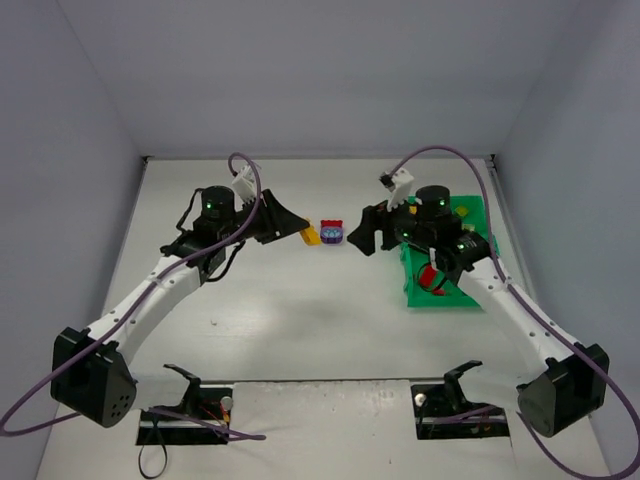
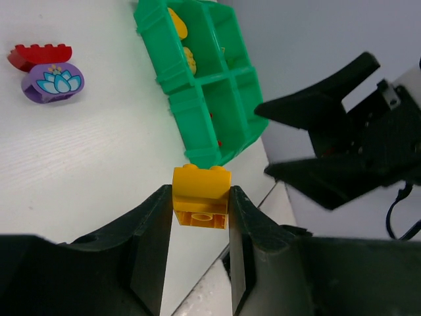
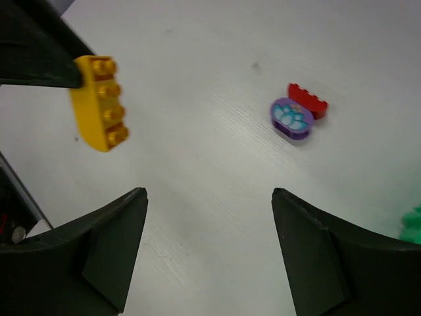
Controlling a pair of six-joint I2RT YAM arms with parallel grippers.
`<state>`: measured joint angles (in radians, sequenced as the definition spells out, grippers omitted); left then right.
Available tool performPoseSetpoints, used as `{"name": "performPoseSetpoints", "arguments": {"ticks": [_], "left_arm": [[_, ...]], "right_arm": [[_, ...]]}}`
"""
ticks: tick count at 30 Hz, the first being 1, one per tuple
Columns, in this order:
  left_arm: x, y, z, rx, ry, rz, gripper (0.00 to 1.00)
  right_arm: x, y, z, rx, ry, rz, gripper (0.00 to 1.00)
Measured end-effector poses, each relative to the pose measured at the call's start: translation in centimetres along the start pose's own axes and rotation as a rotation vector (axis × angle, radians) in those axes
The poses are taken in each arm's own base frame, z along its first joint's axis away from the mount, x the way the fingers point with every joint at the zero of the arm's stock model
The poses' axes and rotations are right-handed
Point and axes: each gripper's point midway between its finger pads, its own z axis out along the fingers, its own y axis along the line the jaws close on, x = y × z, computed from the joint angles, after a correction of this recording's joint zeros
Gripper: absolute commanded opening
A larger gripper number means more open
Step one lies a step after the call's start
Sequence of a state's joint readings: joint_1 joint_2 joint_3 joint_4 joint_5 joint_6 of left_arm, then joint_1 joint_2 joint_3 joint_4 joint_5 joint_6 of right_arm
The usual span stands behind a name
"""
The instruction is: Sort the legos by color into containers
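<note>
My left gripper point(image 2: 200, 192) is shut on a yellow lego point(image 2: 201, 196) and holds it above the table. From above, the same yellow lego point(image 1: 311, 236) hangs at the tips of the left gripper point(image 1: 302, 232), just left of a red lego point(image 1: 331, 224) and a purple lego point(image 1: 331, 237) lying together. My right gripper point(image 1: 358, 232) stands open and empty just right of that pair. In its wrist view the right gripper point(image 3: 209, 197) faces bare table, with the purple lego point(image 3: 291, 118) and red lego point(image 3: 308, 101) beyond. The green tray of containers point(image 1: 412, 296) lies under the right arm.
Yellow legos point(image 2: 187, 58) sit in one tray compartment and a red one point(image 1: 430, 278) in another. The grey enclosure walls stand at the back and sides. The two arms' grippers face each other closely across the loose legos.
</note>
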<state>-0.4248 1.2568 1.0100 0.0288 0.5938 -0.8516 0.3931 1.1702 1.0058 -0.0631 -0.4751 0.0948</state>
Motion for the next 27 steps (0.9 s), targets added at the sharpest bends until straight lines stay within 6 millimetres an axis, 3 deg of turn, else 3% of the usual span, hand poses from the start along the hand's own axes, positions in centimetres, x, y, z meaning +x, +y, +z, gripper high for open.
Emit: {"name": "performPoseSetpoints", "arguments": {"ticks": [4,8,12,17,20,25,27], "left_arm": [[-0.4,0.2,0.7,-0.007,-0.013,-0.080,0.00],[-0.3,0.4,1.2,-0.017,-0.010,-0.135,0.00],[-0.3,0.4,1.4,-0.020,-0.009,-0.160,0.00],[-0.5,-0.3,1.5,-0.009,-0.014,-0.169,0.00],[-0.6,-0.5,1.5,-0.004,-0.017,-0.170,0.00],[-0.7,-0.5,1.5,-0.009,-0.022,-0.173,0.00],[-0.7,-0.4,1.6,-0.012,-0.025,-0.179,0.09]], "right_arm": [[-0.7,4.4,1.6,-0.120,0.012,-0.069,0.73],[-2.1,6.9,2.6,-0.188,-0.005,-0.115,0.70],[-2.8,8.4,3.8,-0.226,-0.010,-0.149,0.64],[-1.7,9.1,5.2,-0.244,0.028,-0.161,0.53],[-0.9,9.0,6.0,-0.238,0.052,-0.165,0.44],[-0.6,8.2,6.5,-0.205,0.058,-0.179,0.10],[-0.7,8.2,6.6,-0.194,0.055,-0.184,0.00]]}}
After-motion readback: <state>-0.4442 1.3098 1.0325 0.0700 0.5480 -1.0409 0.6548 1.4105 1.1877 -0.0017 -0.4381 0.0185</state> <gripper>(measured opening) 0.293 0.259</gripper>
